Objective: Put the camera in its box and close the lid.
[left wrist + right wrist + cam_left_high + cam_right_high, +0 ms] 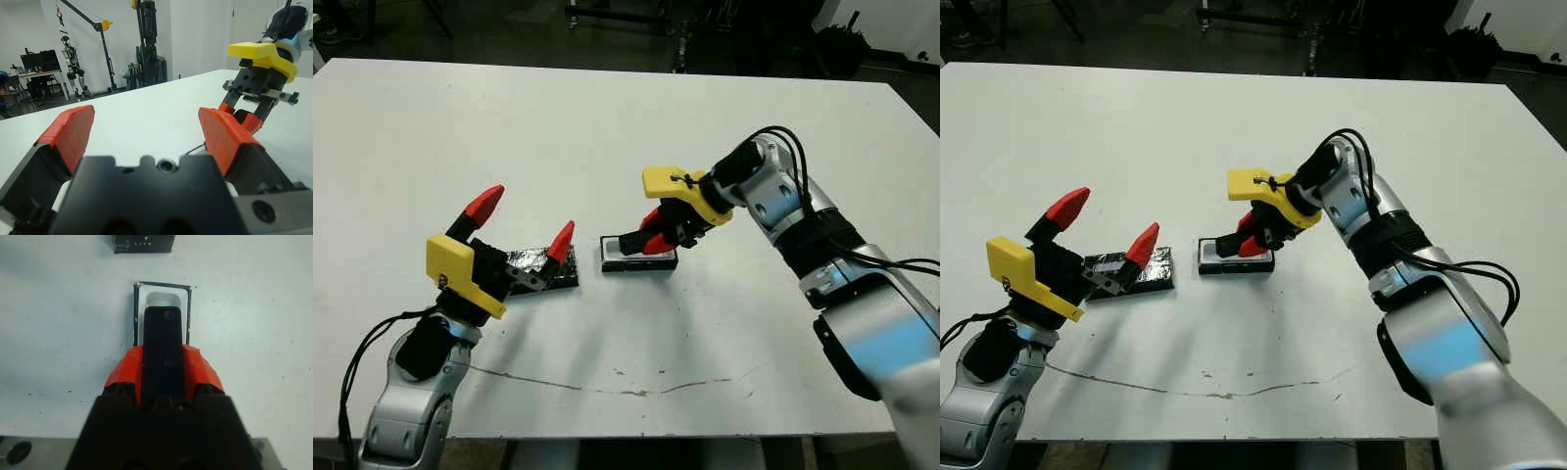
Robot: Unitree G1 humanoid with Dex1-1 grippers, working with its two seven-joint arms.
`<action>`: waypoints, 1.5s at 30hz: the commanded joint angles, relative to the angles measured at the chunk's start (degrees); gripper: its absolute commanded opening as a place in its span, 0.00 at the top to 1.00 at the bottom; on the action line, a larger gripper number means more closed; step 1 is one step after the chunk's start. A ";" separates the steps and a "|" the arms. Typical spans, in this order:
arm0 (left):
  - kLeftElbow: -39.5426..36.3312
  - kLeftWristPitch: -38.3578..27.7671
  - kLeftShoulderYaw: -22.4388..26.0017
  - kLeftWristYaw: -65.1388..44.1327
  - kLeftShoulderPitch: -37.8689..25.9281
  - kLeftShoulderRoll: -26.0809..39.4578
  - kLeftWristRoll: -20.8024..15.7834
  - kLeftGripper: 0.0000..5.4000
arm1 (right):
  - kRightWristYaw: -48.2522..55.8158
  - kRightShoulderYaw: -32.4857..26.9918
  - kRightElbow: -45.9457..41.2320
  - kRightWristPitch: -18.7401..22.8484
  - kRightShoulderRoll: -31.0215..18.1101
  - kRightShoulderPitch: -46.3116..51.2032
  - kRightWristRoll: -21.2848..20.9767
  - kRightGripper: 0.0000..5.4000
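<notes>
The slim black bar-shaped camera [162, 350] is clamped between the red fingertips of the right gripper [649, 235], directly over the small black-rimmed, white-lined box [162, 303]. The left gripper [523, 227] is spread open above the flat glossy black lid [540, 269], just beside the box on the white table [607, 127].

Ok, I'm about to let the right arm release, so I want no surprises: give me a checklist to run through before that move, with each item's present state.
1. Right claw shut on the camera: ok.
2. Camera lined up lengthwise over the box: ok.
3. Camera fully seated in the box's white lining: cannot tell.
4. Lid lying apart from the box, not blocking it: ok.
5. Left claw open beside the lid, ready to pick it up: ok.
6. Lid already on the box: not ok.
</notes>
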 commanded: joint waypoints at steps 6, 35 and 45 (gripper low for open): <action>-0.13 0.07 -0.29 -0.07 0.74 -0.03 0.18 0.00 | -1.85 -0.20 2.33 1.36 1.09 0.23 -0.96 0.69; -0.52 1.00 -0.66 -0.03 0.82 -0.30 0.16 0.00 | -3.15 -0.04 5.35 -0.10 4.89 -0.03 -2.82 0.69; -0.54 0.90 -0.60 0.15 1.31 -0.45 0.18 0.00 | -4.50 0.57 4.69 -1.84 6.23 1.13 -3.16 0.69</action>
